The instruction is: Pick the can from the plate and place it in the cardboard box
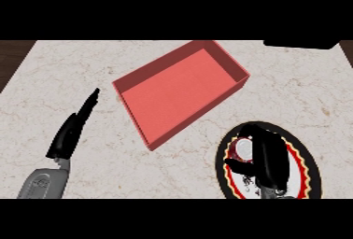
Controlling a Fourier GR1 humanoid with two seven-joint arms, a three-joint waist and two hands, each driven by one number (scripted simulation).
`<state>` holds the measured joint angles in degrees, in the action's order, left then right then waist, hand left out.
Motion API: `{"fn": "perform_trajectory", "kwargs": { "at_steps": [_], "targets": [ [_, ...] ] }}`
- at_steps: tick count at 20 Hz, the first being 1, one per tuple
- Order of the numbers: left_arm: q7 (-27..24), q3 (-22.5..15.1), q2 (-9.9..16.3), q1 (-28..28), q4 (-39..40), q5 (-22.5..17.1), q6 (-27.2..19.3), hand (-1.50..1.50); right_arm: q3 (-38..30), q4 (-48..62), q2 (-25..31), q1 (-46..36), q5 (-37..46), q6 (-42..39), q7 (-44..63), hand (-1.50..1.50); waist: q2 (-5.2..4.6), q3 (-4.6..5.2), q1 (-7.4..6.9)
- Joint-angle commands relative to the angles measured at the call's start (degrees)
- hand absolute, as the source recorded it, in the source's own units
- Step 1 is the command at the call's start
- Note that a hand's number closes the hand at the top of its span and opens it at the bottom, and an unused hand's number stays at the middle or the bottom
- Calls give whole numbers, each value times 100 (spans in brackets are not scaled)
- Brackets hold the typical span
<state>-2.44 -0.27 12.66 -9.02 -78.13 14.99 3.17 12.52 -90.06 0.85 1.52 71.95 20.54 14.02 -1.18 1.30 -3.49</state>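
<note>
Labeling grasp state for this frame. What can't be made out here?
- Can, head view: mostly hidden by the right robot hand; only its red-and-white top shows, so contact can't be confirmed.
- Plate, head view: lower rim cut off by the bottom edge, middle covered by the robot hand.
- Dark object, head view: cut off at the top edge, unidentifiable.
- Left robot hand: seen edge-on, palm side hidden.

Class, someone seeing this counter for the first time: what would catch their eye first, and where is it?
The red box stands out most, lying open and tilted at the middle of the counter. Next is the dark plate at the lower right, where the right hand curls round a red-and-white can. The left hand rests open at the left.
</note>
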Motion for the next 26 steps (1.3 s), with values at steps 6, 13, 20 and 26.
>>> {"fn": "perform_trajectory", "kwargs": {
  "at_steps": [6,13,20,26],
  "targets": [
    [-38,-215,-35,-199,-9,101,106,0,-80,415,-83,-1232,717,-892,2491,150,-119,-27,-480],
    [43,-345,-147,-303,64,88,202,0,-189,724,-84,-2622,1745,-1708,4425,150,-20,-14,-612],
    [62,-480,-246,-337,138,141,227,0,-350,1145,-84,-4175,2376,-2757,6054,150,51,-39,-734],
    [75,-479,-228,-397,217,157,253,0,-575,1642,-83,-5161,2702,-3358,6781,150,64,-65,-742]
  ]
}}
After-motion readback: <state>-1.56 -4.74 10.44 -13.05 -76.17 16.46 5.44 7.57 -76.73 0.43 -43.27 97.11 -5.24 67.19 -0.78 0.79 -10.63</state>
